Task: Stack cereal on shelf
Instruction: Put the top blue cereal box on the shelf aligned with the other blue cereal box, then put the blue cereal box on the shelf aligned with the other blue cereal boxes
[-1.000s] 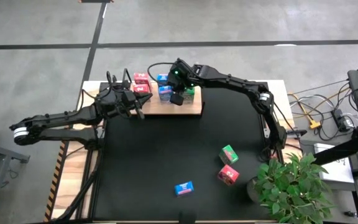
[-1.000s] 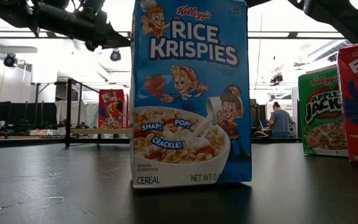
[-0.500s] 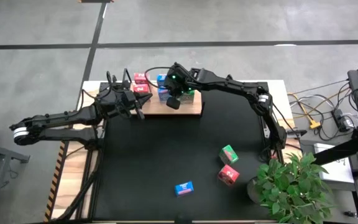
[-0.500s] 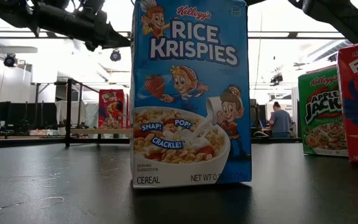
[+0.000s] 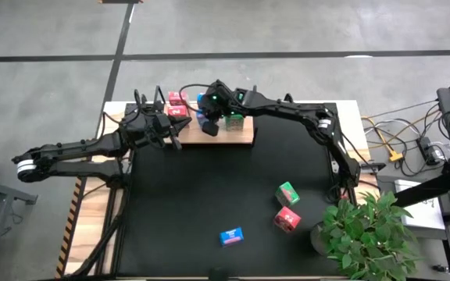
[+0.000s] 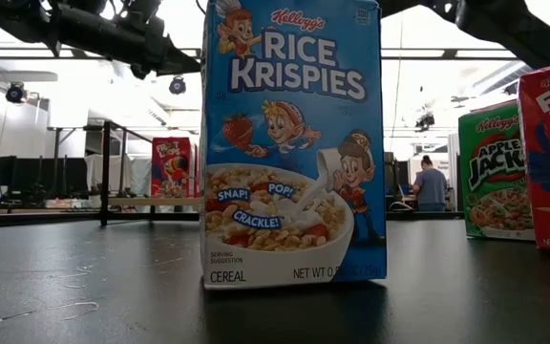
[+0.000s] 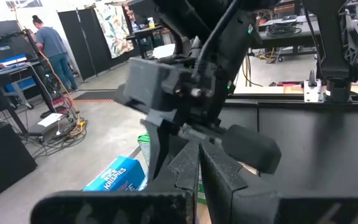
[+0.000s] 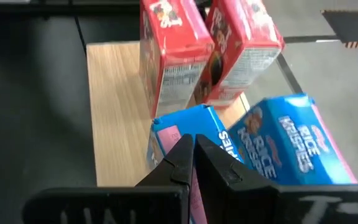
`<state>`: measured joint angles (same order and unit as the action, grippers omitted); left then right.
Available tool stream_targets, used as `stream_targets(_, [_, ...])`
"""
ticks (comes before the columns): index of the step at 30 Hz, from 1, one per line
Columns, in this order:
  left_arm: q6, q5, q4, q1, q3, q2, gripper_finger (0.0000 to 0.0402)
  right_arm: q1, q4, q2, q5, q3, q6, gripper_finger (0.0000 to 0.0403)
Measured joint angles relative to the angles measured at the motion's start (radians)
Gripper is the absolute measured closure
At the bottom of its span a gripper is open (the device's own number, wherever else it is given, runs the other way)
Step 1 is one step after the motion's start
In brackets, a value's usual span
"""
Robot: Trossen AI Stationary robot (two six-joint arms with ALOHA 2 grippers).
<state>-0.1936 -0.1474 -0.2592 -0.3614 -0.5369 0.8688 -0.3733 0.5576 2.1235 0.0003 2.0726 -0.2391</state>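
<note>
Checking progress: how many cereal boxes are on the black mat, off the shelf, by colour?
Green box: 1
Red box: 1
Blue box: 1
Total: 3

Grey concrete floor (image 5: 287, 27) w/ dark seams is filling upper frame in high view. Potted plant (image 5: 366, 234) is sitting lower right, cables (image 5: 412, 144) trailing at right edge. Low view: ceiling lights are glaring; a person (image 6: 432, 184) is standing far right bkgd.
</note>
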Motion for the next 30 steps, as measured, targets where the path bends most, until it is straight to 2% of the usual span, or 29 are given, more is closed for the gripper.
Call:
stream_targets(13, [0.000, 0.000, 0.002, 0.000, 0.000, -0.001, 0.0402, 0.000, -0.031, 0.005, 0.028, -0.002, 0.161, 0.0394])
stream_targets(30, [0.000, 0.000, 0.002, 0.000, 0.000, -0.001, 0.0402, 0.007, -0.025, 0.000, 0.028, 0.021, 0.143, 0.0394])
